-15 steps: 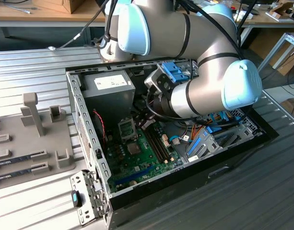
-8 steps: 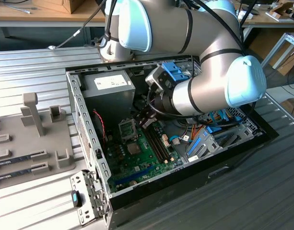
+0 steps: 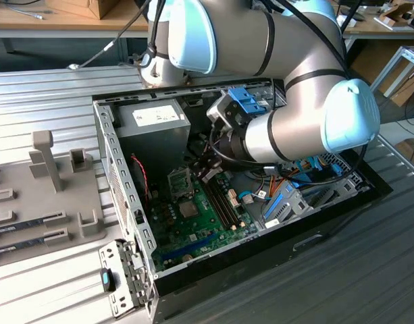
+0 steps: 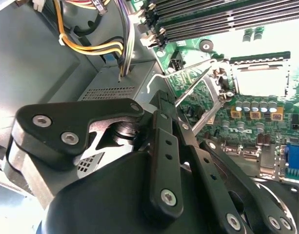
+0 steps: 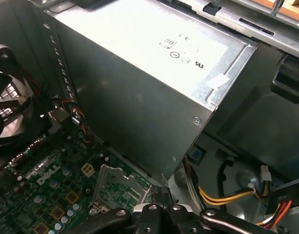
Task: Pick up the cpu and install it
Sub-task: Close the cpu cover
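Cpu socket (image 3: 179,181) inside the open computer case (image 3: 120,177), hand (image 3: 208,169) near

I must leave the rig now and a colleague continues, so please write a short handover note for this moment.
Gripper: inside the open computer case, beside the power supply, low over the motherboard and next to the socket. It holds nothing.
Socket: its metal frame stands open.
Cpu: it lies in the socket.
Done: the gripper is at the socket.
Left: check that the cpu is seated; the frame is not yet closed.
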`<state>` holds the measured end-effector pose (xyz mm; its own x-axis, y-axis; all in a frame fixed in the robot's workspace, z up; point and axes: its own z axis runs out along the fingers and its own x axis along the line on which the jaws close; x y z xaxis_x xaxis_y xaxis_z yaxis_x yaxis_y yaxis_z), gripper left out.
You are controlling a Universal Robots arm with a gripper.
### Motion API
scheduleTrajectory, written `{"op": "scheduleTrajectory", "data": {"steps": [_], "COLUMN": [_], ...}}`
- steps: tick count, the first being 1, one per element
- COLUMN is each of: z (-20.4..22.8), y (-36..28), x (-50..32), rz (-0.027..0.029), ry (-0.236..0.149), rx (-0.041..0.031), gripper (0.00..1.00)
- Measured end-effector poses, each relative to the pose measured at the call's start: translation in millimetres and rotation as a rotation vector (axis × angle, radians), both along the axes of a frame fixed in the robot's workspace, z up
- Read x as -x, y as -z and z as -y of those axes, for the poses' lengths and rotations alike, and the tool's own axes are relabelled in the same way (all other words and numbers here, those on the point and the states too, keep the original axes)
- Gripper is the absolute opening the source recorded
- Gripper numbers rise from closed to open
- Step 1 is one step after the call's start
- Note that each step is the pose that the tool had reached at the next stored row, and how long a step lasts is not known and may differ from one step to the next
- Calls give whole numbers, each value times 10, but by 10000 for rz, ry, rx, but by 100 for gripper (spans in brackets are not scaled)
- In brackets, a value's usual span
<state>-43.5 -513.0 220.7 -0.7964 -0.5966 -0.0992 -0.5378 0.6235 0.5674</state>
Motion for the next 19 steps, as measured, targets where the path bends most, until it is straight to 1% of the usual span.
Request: {"op": "scheduleTrajectory", "data": {"steps": [6, 9, 18, 19], "z": [51, 61, 73, 75], "y": [0, -11, -80, -89], "x": [0, 0, 0, 0], "rz": [0, 0, 1, 0], "ry": [-1, -4, -34, -37], "rx": [1, 14, 112, 133], "gripper": [11, 11, 11, 11]}}
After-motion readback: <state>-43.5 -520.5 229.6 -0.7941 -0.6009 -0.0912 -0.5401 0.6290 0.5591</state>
